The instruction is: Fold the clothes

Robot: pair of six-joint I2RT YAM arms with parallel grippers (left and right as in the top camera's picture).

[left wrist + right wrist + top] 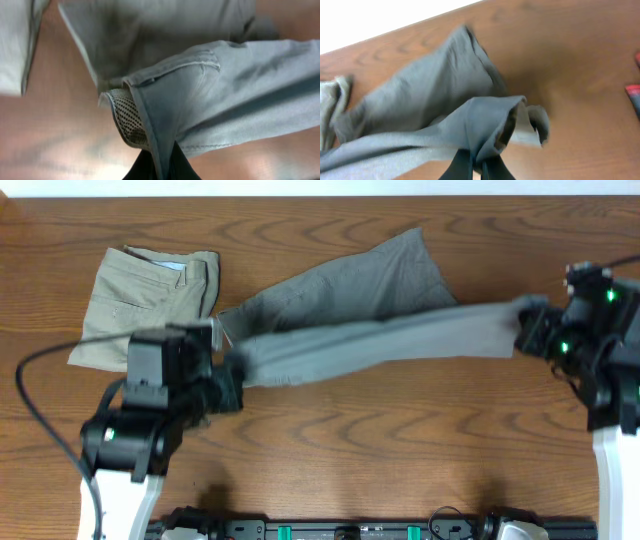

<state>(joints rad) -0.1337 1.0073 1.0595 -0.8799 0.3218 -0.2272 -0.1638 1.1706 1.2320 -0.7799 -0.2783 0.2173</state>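
The grey shorts (pixel 370 330) are stretched in a long band across the table between my two grippers, with one leg spread flat behind toward the far edge. My left gripper (pixel 232 380) is shut on the waistband end, where the pale patterned lining shows in the left wrist view (pixel 127 117); the grey cloth (pixel 200 95) runs up from the fingers (pixel 161 170). My right gripper (pixel 528 330) is shut on the other end of the shorts (pixel 485 120), cloth pinched between its fingers (pixel 476 167) and lifted off the wood.
A folded pair of beige shorts (pixel 150 300) lies at the back left, close to the left arm. The brown wooden table (pixel 380 450) runs to its far edge at the top. A red-and-dark object (pixel 634 95) sits at the right edge of the right wrist view.
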